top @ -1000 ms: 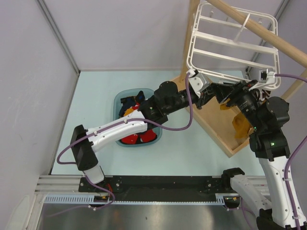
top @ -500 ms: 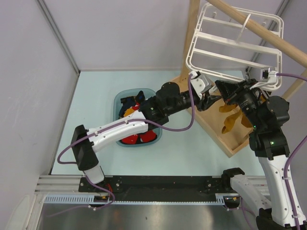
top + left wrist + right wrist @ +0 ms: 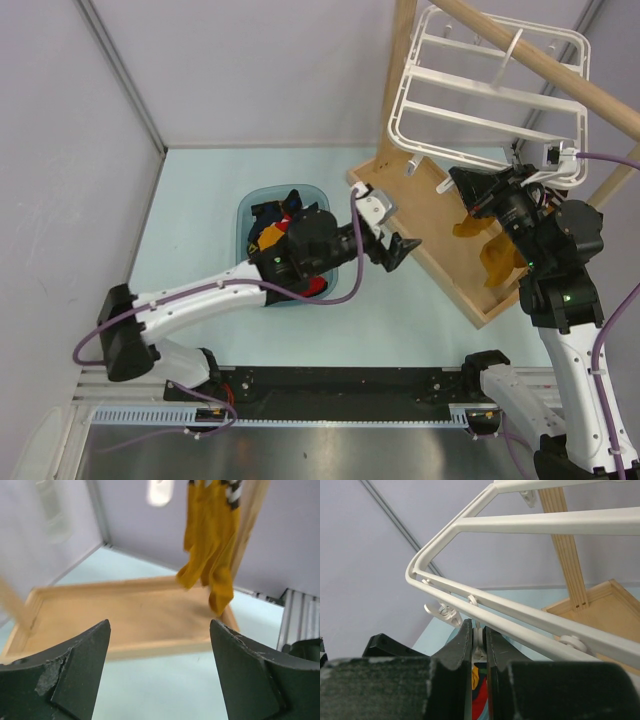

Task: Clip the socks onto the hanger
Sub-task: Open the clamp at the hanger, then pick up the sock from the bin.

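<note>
The white hanger hangs from the wooden rod, and a rail of it crosses the right wrist view. Mustard socks dangle from its near edge over the wooden base; the left wrist view shows them hanging free, striped cuffs at the top. My right gripper is at that edge, shut on a small white clip. My left gripper is low and apart from the hanger. It stands open, holding nothing. Another mustard sock lies in the basin.
A blue basin of mixed red, navy and yellow socks sits mid-table under the left arm. The wooden rack's post, slanted rod and tray-like base stand at the right. Grey walls close in behind and to the left.
My left gripper has opened and drawn back from the hanger, down toward the basin. The socks stay hanging. My right gripper has closed on a clip.
</note>
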`<state>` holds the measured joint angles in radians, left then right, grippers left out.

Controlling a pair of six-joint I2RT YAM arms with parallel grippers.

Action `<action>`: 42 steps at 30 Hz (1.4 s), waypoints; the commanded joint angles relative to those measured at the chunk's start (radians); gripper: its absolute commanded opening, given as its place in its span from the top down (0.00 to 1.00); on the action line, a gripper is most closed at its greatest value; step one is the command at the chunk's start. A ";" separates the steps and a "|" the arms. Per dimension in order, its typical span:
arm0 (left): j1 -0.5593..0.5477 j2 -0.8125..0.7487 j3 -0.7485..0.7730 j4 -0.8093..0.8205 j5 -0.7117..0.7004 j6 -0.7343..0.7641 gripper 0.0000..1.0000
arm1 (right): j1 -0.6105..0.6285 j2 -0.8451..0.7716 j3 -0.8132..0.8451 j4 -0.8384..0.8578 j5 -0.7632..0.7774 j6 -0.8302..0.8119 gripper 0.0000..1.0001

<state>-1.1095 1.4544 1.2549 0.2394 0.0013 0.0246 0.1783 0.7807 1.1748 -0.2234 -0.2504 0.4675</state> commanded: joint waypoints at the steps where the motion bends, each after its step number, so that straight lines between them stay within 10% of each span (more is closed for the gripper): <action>1: 0.013 -0.156 -0.112 -0.106 -0.210 -0.084 0.15 | 0.000 -0.003 0.023 -0.004 0.003 -0.029 0.93; 12: 0.267 -0.284 -0.302 -0.601 -0.595 -0.535 0.17 | -0.002 -0.003 0.023 -0.030 0.014 -0.055 0.92; 29: 0.576 0.047 -0.170 -0.814 -0.551 -0.968 0.56 | -0.005 -0.004 0.023 -0.053 0.026 -0.073 0.93; 42: 0.629 0.205 -0.097 -0.749 -0.443 -1.037 0.60 | -0.005 0.002 0.023 -0.063 0.026 -0.084 0.92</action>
<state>-0.4942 1.6180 1.1164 -0.5335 -0.4961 -0.9619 0.1745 0.7807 1.1748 -0.2684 -0.2237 0.3981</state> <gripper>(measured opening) 0.404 0.120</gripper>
